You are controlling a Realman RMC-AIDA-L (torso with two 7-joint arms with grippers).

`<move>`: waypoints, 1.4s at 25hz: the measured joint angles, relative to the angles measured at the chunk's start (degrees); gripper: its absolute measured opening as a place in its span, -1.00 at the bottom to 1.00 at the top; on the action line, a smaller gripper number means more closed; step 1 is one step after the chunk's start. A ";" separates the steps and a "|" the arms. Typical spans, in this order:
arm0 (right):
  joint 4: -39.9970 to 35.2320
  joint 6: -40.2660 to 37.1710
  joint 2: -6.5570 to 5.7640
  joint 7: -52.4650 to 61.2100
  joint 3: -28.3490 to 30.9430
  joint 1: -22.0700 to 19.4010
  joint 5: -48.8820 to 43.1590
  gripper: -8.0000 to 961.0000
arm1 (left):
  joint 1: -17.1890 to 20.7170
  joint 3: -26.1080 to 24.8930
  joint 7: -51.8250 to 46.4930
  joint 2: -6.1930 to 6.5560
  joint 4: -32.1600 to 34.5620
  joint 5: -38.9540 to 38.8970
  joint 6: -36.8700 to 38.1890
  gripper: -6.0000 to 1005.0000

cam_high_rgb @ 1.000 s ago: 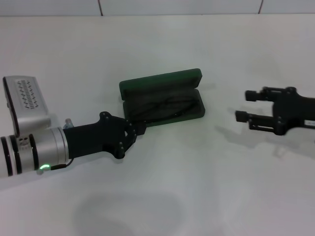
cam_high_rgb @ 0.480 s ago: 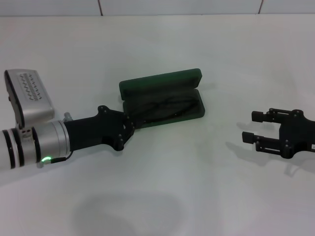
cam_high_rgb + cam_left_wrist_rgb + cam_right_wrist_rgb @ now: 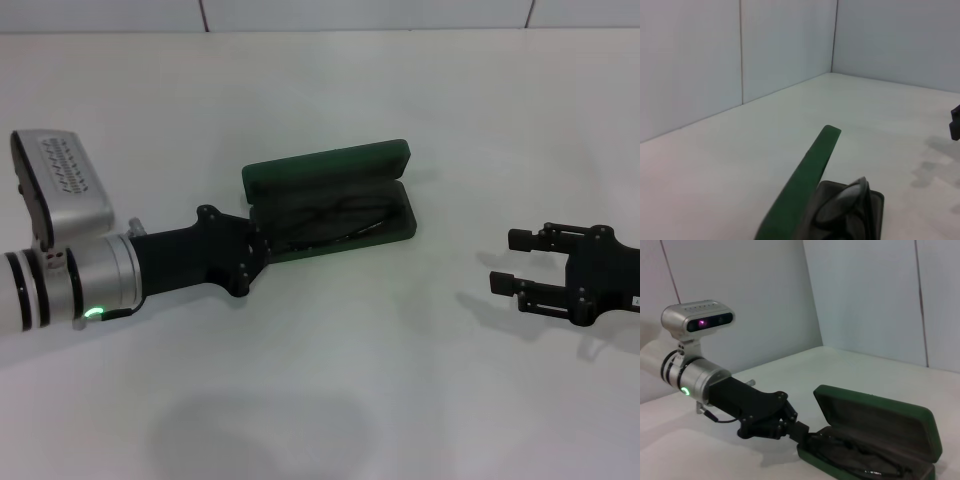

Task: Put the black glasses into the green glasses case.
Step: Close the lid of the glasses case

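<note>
The green glasses case lies open mid-table, its lid standing up at the back. The black glasses lie inside its dark base, also seen in the left wrist view as the black glasses beside the green lid. My left gripper is shut, its tip at the case's left end. The right wrist view shows the left gripper touching that end of the case, with the glasses in it. My right gripper is open and holds nothing, low over the table well right of the case.
The case rests on a plain white table, with a tiled wall along its far edge. The left arm's silver wrist and camera block stand at the left.
My left gripper has drawn back to the left along the case's end. The right gripper moved toward the front right a second ago and has barely shifted since. The glasses stay in the case.
</note>
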 joint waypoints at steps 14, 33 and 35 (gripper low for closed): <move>-0.04 -0.19 0.09 0.00 0.20 0.01 0.15 0.32 | -0.94 -0.04 0.03 0.39 0.14 -0.19 -1.66 -0.92; -0.04 -0.63 0.09 0.00 0.51 0.18 0.54 0.32 | -1.85 -1.63 0.29 0.29 0.23 -0.47 -1.38 -0.92; -0.04 -0.62 0.09 0.00 0.50 0.18 0.54 0.32 | -1.61 -1.61 0.33 0.29 0.23 -0.43 -1.22 -0.91</move>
